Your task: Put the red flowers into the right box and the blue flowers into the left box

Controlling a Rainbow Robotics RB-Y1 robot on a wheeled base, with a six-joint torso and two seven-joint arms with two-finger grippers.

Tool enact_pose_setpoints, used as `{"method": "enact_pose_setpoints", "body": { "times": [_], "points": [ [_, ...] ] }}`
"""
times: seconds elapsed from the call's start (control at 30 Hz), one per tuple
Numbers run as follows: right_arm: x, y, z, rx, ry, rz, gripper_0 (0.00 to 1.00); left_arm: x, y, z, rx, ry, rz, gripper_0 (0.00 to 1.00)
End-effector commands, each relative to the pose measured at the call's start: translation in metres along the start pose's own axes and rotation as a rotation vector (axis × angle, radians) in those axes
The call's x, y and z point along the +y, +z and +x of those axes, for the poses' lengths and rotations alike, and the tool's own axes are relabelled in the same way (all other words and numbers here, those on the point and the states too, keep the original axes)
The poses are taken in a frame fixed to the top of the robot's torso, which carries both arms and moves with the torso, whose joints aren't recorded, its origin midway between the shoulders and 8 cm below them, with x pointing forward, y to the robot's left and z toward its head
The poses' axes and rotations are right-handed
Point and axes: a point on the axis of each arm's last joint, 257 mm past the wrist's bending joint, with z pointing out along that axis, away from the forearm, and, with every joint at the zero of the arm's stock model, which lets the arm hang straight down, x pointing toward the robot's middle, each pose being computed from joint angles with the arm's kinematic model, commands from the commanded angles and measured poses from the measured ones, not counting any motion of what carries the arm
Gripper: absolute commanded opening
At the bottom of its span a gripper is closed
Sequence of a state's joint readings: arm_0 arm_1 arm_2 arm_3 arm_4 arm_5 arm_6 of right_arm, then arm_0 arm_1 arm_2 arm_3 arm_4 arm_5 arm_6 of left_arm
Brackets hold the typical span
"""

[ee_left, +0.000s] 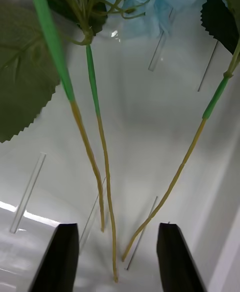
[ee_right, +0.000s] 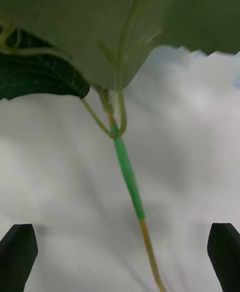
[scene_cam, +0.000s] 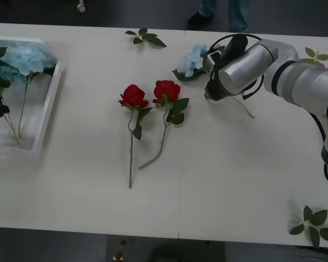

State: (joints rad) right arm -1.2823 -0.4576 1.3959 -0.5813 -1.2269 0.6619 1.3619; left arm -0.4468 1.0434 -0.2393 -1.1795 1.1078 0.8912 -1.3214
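Front view | right hand [scene_cam: 214, 90] spread wide, empty, over stem of blue flower [scene_cam: 192, 60] lying just beside two red flowers [scene_cam: 134, 96] on surface [scene_cam: 218, 180] | left hand [ee_left: 117, 257] part-open, empty, over left box [scene_cam: 46, 117] | light, floppy; grip stem.
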Motion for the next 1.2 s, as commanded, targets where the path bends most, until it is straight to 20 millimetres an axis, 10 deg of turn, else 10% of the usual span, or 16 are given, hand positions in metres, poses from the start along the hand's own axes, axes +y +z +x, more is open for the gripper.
{"method": "enact_pose_setpoints", "body": {
  "times": [0.03, 0.13, 0.2, 0.33, 0.83, 1.2],
  "points": [
    [0.006, -0.007, -0.017, -0.030, -0.056, -0.015, 1.00, -0.012, -0.014, -0.033, -0.060, 0.008, 0.019, 0.85],
    [0.009, -0.004, -0.013, -0.029, -0.048, -0.025, 0.99, -0.012, -0.015, -0.033, -0.060, 0.008, 0.018, 0.85],
    [0.010, -0.002, -0.012, -0.037, -0.048, -0.031, 0.55, -0.007, -0.019, -0.033, -0.044, 0.007, 0.010, 0.85],
    [0.010, 0.003, -0.006, -0.042, -0.056, -0.030, 0.00, -0.004, -0.040, -0.034, 0.014, 0.039, 0.014, 0.85],
    [-0.021, -0.009, -0.020, -0.095, -0.026, -0.030, 0.00, -0.059, -0.127, -0.027, 0.126, 0.329, 0.307, 0.85],
    [-0.054, -0.173, -0.079, -0.101, 0.065, -0.260, 0.00, -0.086, -0.143, -0.005, 0.137, 0.609, 0.293, 0.85]
  ]
}}
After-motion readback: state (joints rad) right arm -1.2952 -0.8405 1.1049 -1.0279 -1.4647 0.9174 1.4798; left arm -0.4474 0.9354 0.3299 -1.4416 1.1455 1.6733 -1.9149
